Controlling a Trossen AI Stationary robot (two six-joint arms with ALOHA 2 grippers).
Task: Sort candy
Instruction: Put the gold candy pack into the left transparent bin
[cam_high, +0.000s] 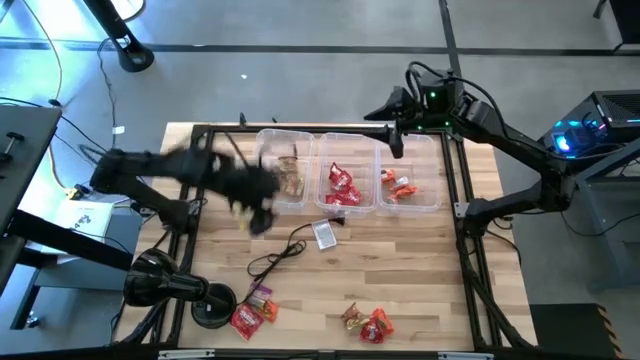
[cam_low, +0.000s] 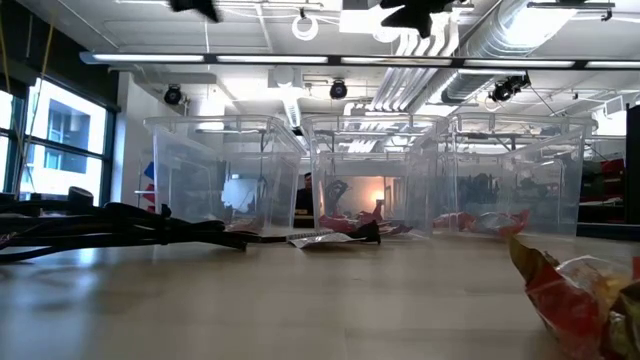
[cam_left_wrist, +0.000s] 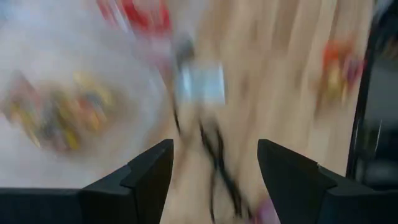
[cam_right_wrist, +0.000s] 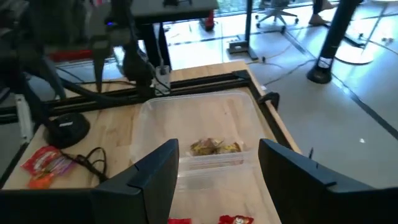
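Several candy pieces (cam_high: 252, 308) lie loose well beyond the bins (cam_high: 345, 172), so the left gripper (cam_high: 258, 212), fingers apart and empty, should drop squarely over one.

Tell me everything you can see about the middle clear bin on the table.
The middle bin is a clear plastic box with an open top and thin see-through walls. It stands upright on the wooden table, in a row between two similar bins; whether their sides touch cannot be told. Inside lie several red wrapped candies, gathered toward the side nearer the table's middle. In the low view its walls rise straight, with red wrappers showing at the bottom. No gripper touches it.
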